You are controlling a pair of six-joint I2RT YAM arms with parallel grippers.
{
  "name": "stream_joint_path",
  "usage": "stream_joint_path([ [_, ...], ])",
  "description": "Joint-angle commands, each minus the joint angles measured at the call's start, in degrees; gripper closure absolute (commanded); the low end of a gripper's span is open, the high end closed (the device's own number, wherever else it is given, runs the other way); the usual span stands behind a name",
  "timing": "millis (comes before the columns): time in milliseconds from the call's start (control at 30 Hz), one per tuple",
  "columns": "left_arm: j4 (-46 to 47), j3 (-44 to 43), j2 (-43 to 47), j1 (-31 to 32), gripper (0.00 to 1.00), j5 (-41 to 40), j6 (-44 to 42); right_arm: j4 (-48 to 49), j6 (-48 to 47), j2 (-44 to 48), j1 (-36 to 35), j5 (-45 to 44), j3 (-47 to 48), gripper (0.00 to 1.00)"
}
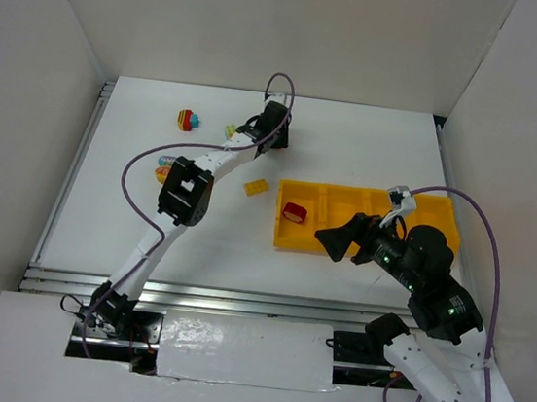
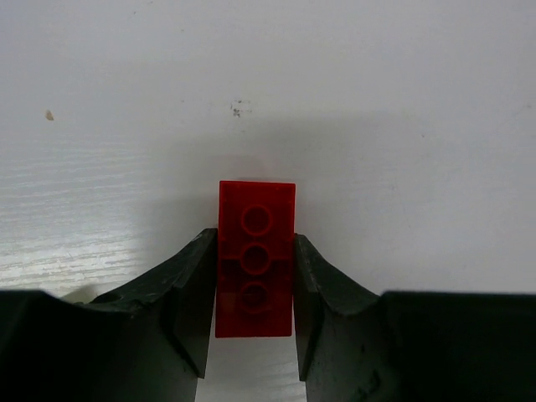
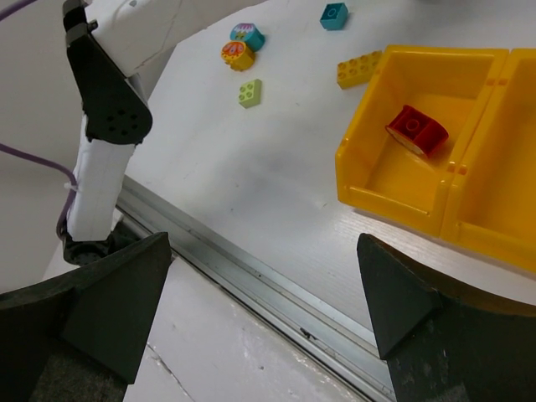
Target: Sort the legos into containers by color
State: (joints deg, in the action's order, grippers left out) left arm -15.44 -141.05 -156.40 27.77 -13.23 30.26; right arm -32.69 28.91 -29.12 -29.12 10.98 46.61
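Note:
My left gripper (image 1: 276, 125) is reached out to the far middle of the table. In the left wrist view it (image 2: 255, 280) is shut on a red lego (image 2: 255, 251), one finger against each long side. My right gripper (image 1: 345, 236) hovers over the near left edge of the yellow tray (image 1: 362, 240); it is open and empty (image 3: 260, 293). A red piece (image 1: 295, 212) lies in the tray's leftmost compartment (image 3: 368, 180), also seen from the right wrist (image 3: 417, 130). A yellow brick (image 1: 256, 187) lies just left of the tray.
A red, yellow and teal clump (image 1: 189, 120) and a pale green brick (image 1: 229, 131) lie at the far left. Another clump (image 1: 166, 164) sits beside the left arm's elbow (image 1: 186, 193). The right wrist view shows a teal brick (image 3: 333, 15) and a pale green brick (image 3: 249, 92).

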Motion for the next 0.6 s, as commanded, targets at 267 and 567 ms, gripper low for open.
stream_joint_path([
  [267,13.15,24.93,28.06,1.15,1.0,-1.53,-1.96,1.57,-1.05,-1.37,-0.41,-1.31,-0.2,0.0],
  [567,4.2,34.77,45.38,4.66,1.0,-1.0,-0.39,1.14,-0.25,-2.34,-0.32,-5.17,1.11,0.0],
])
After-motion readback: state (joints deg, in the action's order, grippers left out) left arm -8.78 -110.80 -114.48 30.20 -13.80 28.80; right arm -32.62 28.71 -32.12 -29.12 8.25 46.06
